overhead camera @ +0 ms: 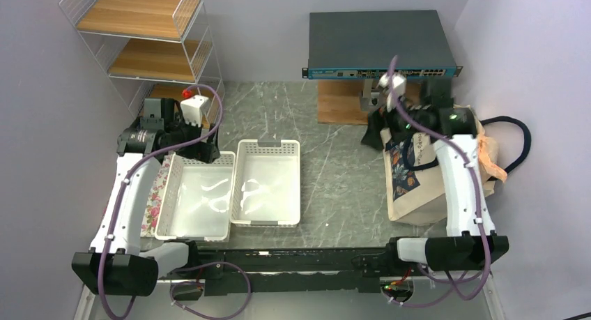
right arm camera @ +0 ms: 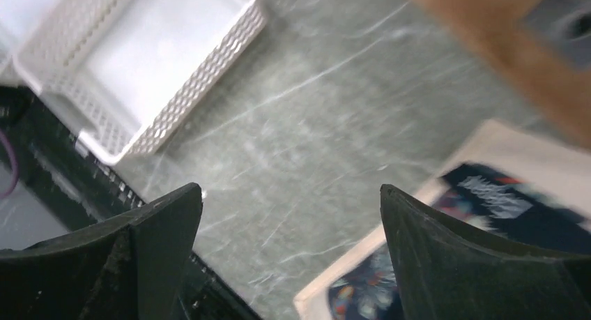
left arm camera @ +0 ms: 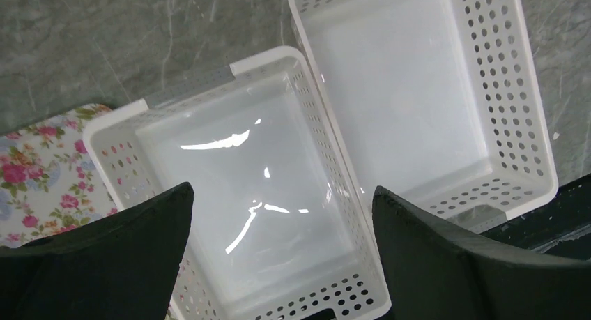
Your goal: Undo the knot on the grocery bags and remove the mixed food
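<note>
The cream canvas tote [overhead camera: 418, 194] with its floral print and dark straps [overhead camera: 519, 135] stands at the right of the table. A strip of the peach-beige plastic bag [overhead camera: 492, 163] shows past my right arm. The knot and the mixed food are hidden. My right gripper [overhead camera: 374, 135] [right arm camera: 291, 191] hangs open over bare table just left of the tote's corner [right arm camera: 502, 187], holding nothing. My left gripper [overhead camera: 202, 151] [left arm camera: 282, 194] is open above the far end of the left white basket [left arm camera: 188, 90], also holding nothing.
Two white perforated baskets [overhead camera: 193, 234] [overhead camera: 268, 146] sit side by side left of centre, with a floral cloth [overhead camera: 155, 194] [left arm camera: 42, 173] under the left one. A wire shelf [overhead camera: 146, 41], a network switch [overhead camera: 380, 44] and a wooden block [overhead camera: 341, 100] stand at the back.
</note>
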Robot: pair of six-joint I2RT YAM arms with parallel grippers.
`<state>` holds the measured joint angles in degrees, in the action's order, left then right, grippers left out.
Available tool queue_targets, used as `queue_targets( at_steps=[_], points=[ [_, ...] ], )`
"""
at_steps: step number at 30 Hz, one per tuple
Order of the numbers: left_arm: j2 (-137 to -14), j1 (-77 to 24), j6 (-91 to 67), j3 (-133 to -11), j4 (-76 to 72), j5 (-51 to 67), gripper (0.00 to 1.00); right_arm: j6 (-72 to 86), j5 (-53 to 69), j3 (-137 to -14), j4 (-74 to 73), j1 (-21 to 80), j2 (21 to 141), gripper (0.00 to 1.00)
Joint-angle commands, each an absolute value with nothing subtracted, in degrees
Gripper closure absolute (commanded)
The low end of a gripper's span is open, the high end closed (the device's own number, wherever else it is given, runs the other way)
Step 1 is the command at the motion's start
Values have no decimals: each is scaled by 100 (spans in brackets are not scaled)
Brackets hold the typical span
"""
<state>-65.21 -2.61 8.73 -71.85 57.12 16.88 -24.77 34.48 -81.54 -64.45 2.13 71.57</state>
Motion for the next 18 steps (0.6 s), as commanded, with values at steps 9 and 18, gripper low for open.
queue_targets(
  at_steps=[9,18],
  points=[
    [-7502,-544,1336,-8726,5855,2799,1,-1479,1757,-12229,-6635,-2011,7990,3],
    [-7630,-1075,1512,-8924,5904,2344,0,-1118,1032,-11182,-6463,-3857,7711,18]
  ],
)
